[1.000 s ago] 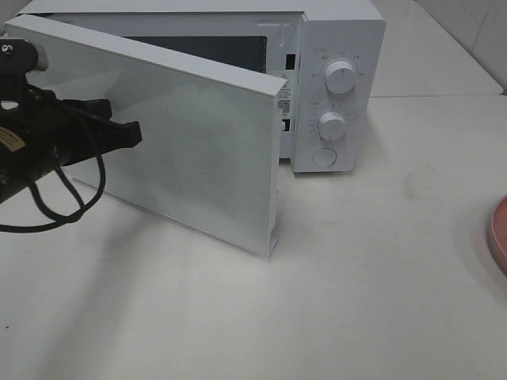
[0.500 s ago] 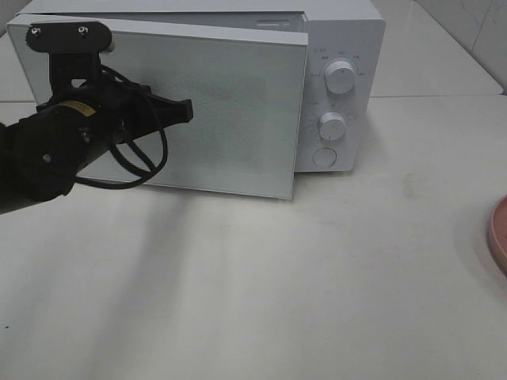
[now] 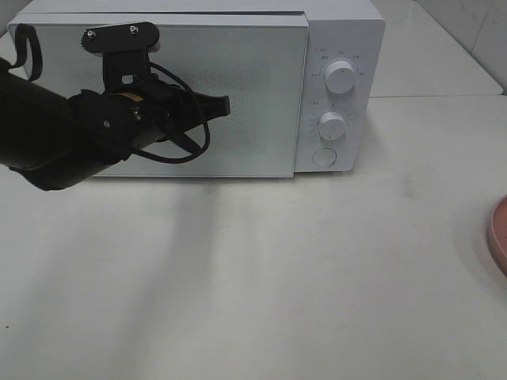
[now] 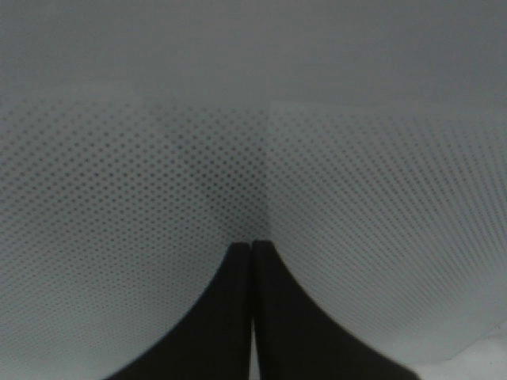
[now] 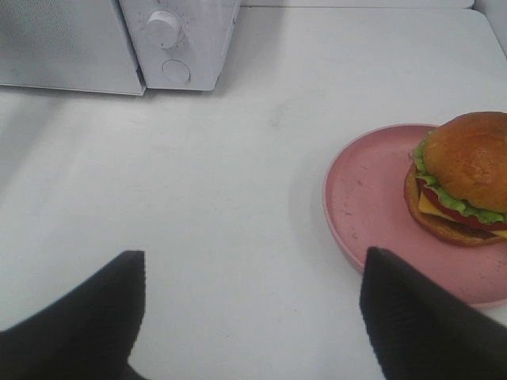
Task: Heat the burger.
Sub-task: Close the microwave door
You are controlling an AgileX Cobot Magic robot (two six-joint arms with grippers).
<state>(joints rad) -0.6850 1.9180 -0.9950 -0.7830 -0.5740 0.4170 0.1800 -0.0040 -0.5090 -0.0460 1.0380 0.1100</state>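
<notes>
The burger [image 5: 467, 170] sits on a round pink plate [image 5: 372, 198] in the right wrist view, off to one side of the open right gripper [image 5: 252, 265], which holds nothing. In the exterior view only the plate's edge [image 3: 499, 233] shows at the far right, and the burger is out of frame. The white microwave [image 3: 341, 79] stands at the back with its door [image 3: 253, 95] nearly shut. My left gripper [image 3: 226, 104] is shut, its tips against the door's front. The left wrist view shows the shut fingers [image 4: 252, 245] touching the dotted door panel [image 4: 253, 119].
Two knobs and a round button [image 3: 325, 157] are on the microwave's right panel. The white tabletop [image 3: 277, 269] stretches from the microwave to the plate. A cable loops around the left arm [image 3: 55, 142].
The microwave door swung from partly open to nearly shut. The left arm moved right and toward the microwave with it, its shut tips staying on the door. The right gripper has not changed.
</notes>
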